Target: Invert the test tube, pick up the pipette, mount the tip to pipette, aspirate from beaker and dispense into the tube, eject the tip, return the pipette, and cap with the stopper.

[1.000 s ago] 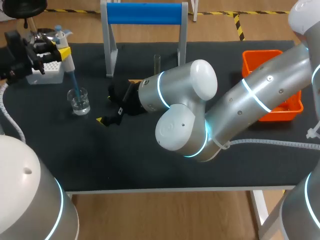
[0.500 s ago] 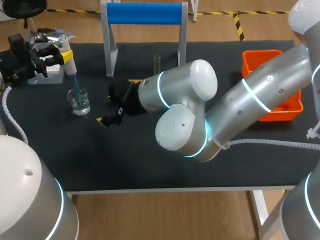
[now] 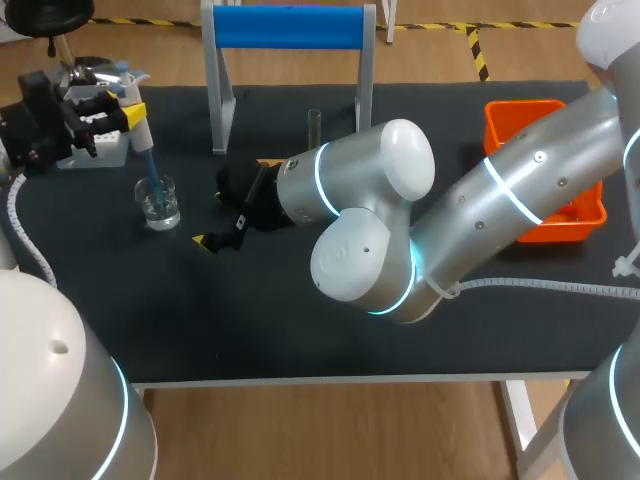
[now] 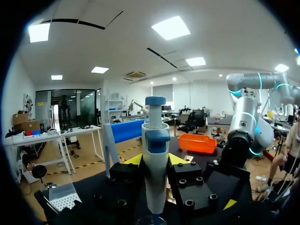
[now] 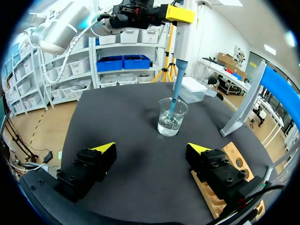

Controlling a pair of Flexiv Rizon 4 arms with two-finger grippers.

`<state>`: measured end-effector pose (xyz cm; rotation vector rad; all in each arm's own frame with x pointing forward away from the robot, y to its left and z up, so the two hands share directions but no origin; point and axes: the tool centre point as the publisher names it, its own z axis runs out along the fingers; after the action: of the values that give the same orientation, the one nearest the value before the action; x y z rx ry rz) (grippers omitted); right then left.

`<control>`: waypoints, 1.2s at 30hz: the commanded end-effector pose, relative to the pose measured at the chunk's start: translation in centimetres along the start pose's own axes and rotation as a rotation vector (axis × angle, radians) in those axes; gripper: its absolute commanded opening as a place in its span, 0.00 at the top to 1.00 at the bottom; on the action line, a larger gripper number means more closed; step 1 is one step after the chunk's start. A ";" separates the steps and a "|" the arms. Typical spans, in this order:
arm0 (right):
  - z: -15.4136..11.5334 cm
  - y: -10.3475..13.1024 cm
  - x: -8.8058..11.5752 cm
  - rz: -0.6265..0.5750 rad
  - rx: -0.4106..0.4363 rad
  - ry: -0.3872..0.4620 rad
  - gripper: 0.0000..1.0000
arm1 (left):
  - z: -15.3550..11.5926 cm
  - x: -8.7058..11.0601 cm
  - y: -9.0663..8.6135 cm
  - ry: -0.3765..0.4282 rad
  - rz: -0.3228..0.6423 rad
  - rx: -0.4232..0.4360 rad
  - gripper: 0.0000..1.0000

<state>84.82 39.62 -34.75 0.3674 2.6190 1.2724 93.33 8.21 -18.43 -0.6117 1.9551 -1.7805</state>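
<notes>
Left gripper (image 3: 128,112) clamped on pipette (image 3: 141,140). Pipette near upright, blue tip dipped in beaker (image 3: 159,205) directly below. Test tube (image 3: 314,127) upright, well apart to beaker's right. Right gripper (image 5: 152,151) spread wide, empty, low between beaker and tube. Left arm's transfer, likely.

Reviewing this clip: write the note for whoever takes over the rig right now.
Left tool: shut on the pipette, its blue tip dipped in the beaker.
Right tool: open, empty, low over the table beside the wooden rack.
Test tube stands upright behind the right arm.
Done: pipette picked up, tip mounted.
To do: finish aspirating, dispense into the tube, eject tip, return pipette, cap. Stopper not in view.
</notes>
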 end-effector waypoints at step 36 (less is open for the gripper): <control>0.1 -0.1 0.0 0.001 -0.005 0.000 0.00 | -0.2 -0.1 -0.3 -0.017 0.045 -0.001 1.00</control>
<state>84.82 39.62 -34.75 0.3674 2.6191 1.2723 93.35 8.44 -18.10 -0.5753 1.9483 -1.7433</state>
